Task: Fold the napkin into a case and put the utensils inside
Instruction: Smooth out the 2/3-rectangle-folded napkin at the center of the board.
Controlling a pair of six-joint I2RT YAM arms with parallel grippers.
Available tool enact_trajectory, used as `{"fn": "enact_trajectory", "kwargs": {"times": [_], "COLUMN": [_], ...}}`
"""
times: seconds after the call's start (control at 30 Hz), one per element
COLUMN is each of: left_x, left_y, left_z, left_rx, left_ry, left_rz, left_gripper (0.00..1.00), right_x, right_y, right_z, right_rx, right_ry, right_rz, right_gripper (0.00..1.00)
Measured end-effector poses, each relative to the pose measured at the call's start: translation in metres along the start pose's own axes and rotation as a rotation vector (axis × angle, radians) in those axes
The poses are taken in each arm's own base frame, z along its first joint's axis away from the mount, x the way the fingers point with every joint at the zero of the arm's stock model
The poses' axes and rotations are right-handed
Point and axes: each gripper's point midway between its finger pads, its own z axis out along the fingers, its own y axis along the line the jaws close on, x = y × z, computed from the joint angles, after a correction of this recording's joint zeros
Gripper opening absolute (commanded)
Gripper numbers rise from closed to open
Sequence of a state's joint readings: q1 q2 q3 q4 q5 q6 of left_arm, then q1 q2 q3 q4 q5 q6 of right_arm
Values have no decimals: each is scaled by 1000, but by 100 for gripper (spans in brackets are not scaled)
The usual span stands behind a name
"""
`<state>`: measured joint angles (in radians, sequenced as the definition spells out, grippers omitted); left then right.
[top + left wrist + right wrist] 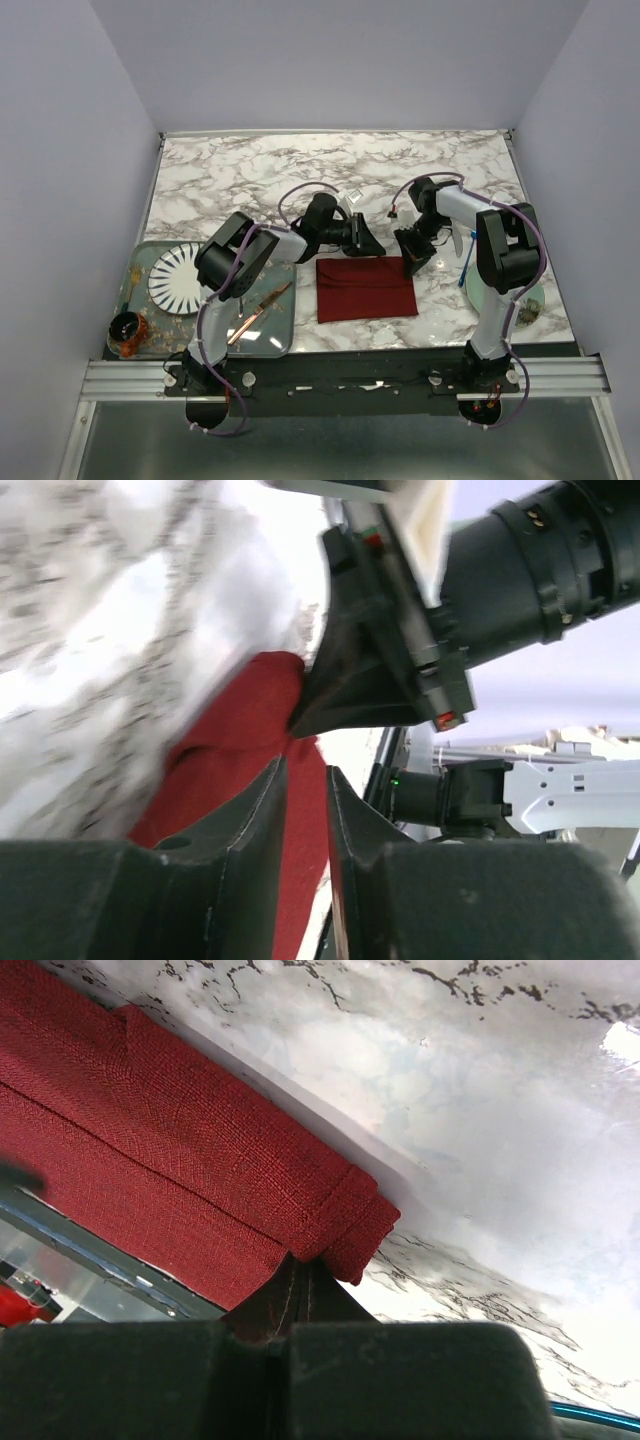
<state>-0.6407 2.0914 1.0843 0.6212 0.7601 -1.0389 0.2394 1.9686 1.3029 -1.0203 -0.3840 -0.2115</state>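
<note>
The dark red napkin lies folded into a flat rectangle on the marble table near its front edge. My right gripper is at its far right corner. In the right wrist view this gripper is shut on the folded hem of the napkin, which is lifted slightly off the table. My left gripper hovers at the napkin's far edge. Its fingers stand narrowly open with nothing between them, the red cloth behind. A blue-handled fork lies to the right, and its handle shows as a sliver.
A grey-green tray at the left holds a white slotted plate and a copper-coloured knife. A small dark cup stands at the tray's near left corner. A pale plate lies under the right arm.
</note>
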Motion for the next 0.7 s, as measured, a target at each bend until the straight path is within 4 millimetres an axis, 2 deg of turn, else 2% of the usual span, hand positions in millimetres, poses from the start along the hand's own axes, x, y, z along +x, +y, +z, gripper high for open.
{"fn": "enact_trajectory", "kwargs": {"times": [0.13,0.2,0.23,0.3,0.33,0.37,0.43,0.47,0.57,0.7], "left_x": [6,10,13,19,21,26,27,25,24,24], "left_y": [-14,-14,-6,11,21,36,40,40,42,42], "left_z": [16,24,28,31,32,32,31,31,30,30], "left_rx": [28,28,13,-26,-49,-84,-80,-81,-85,-87], "left_ry": [25,40,51,65,72,84,94,91,92,95], "left_rz": [17,18,8,-17,-32,-60,-66,-55,-44,-31], "left_gripper": [22,20,19,18,18,17,16,16,16,16], "right_x": [0,0,0,0,0,0,-1,-1,-6,-20], "right_y": [0,0,0,0,0,1,2,4,12,27], "right_z": [0,0,0,0,-1,-1,-4,-9,-27,-70], "right_rx": [0,1,1,2,1,1,-1,-9,-36,-91], "right_ry": [0,0,0,0,1,1,-3,-8,-55,-182], "right_rz": [1,-1,-1,0,0,-2,-16,-26,-56,-107], "right_gripper": [1,1,3,15,23,37,45,48,49,49]}}
